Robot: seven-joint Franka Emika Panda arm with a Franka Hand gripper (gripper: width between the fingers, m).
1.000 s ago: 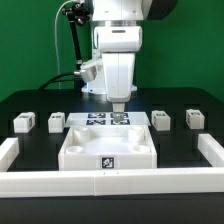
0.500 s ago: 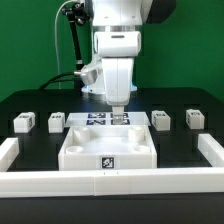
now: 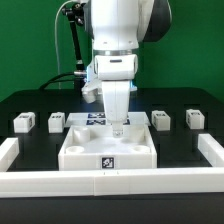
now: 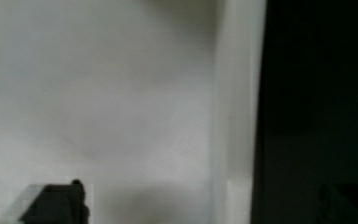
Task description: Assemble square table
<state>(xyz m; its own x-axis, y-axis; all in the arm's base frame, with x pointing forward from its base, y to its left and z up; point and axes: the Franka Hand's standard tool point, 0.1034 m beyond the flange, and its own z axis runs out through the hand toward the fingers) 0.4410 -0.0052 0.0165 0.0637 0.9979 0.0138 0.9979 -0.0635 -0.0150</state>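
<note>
While the gripper (image 3: 117, 127) hangs with jaws spread wide over the tabletop's (image 3: 108, 148) 12 o'clock rim, the tabletop lies mid-table, with the front rail (image 3: 110, 183) at its 6 o'clock and legs (image 3: 56, 122) at 9 and 3 o'clock in the exterior view. Closing off-centre on that rim would likely skew or tip the tabletop.

White arm (image 3: 115, 35), black cable (image 3: 72, 42)

Two legs (image 3: 25, 122) each side of slab (image 3: 80, 152)
</note>
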